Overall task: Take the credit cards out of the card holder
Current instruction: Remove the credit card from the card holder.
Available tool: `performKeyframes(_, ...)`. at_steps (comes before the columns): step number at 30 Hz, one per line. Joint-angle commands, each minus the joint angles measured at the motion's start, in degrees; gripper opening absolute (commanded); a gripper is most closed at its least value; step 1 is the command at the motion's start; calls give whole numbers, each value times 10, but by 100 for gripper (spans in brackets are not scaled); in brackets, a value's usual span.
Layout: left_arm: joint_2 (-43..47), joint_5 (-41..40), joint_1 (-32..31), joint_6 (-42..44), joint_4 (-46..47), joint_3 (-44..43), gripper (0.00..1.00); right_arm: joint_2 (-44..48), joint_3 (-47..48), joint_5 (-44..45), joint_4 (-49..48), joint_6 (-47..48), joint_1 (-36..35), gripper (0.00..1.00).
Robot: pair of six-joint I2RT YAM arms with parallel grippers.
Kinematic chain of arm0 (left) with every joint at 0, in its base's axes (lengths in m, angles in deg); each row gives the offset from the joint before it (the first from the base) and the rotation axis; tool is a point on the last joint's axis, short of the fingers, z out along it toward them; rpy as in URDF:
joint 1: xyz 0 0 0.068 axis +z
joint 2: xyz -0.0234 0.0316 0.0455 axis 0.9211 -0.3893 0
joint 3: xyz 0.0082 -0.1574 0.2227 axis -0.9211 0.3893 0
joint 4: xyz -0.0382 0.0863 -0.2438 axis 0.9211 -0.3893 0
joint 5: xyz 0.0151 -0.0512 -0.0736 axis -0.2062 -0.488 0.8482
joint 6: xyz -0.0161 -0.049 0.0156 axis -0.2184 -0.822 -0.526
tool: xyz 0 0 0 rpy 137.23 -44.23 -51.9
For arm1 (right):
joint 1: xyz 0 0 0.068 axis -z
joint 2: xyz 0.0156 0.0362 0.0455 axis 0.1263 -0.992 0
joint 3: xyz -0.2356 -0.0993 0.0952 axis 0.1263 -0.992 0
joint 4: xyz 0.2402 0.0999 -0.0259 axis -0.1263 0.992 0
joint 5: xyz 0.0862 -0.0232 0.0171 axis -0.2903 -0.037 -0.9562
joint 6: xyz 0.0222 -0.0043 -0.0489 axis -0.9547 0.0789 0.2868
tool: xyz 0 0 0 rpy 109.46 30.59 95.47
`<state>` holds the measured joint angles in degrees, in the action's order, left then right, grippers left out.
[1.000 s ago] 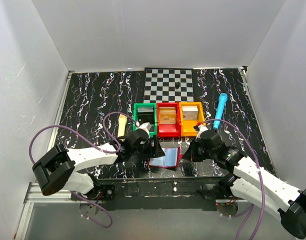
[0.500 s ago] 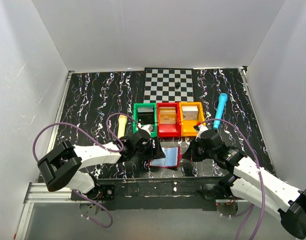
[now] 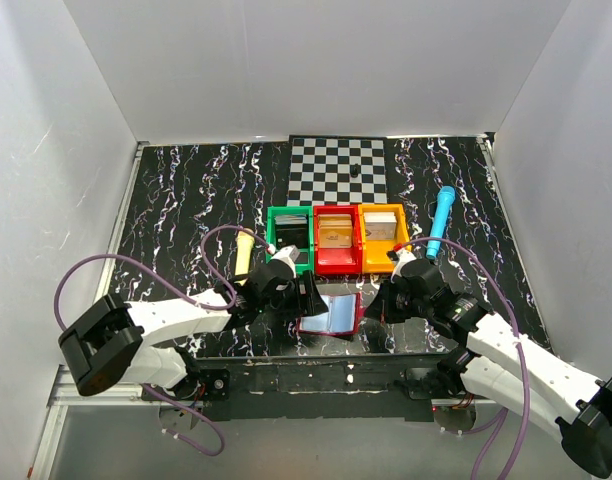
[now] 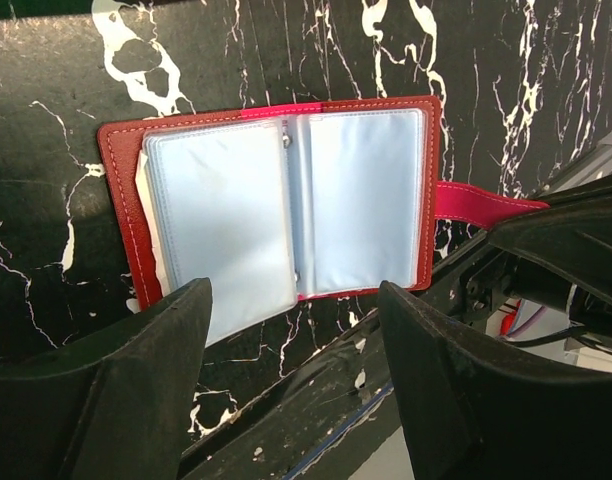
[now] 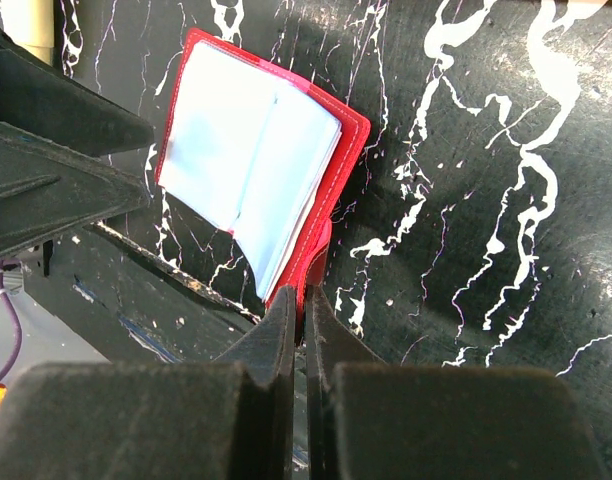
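Top view: card holder (image 3: 331, 313) lies open at low centre, pale blue-grey inside with a red border, between left gripper (image 3: 311, 297) and right gripper (image 3: 374, 305)

Left wrist view: card holder (image 4: 286, 200) in the upper middle, spread left to right, spine up-down, strap (image 4: 476, 198) pointing right; left gripper (image 4: 294, 305) gapes wide at its lower edge, nothing held

Right wrist view: card holder (image 5: 256, 160) slants in the upper left, leaves fanned; right gripper (image 5: 301, 305) pinched tight on the strap

Red card holder (image 4: 286, 200), pale blue-grey inside, on black white-veined table (image 4: 506, 60).
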<state>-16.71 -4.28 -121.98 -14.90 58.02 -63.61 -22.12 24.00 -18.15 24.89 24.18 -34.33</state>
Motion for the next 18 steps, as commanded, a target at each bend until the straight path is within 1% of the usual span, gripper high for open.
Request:
performKeyframes(1, -5, -9, -2, -3, -7, 1, 67, -3, 22, -10, -25, 7, 2, 1)
performKeyframes(4, -25, -5, -2, -2, -11, -5, 67, -2, 22, -10, -25, 7, 2, 1)
performKeyframes(12, -44, 6, -2, 7, -6, -13, 67, -8, 24, -13, -27, 8, 3, 1)
performKeyframes(18, -59, 32, -2, 18, 7, -16, 67, -17, 23, -21, -32, 9, 2, 1)
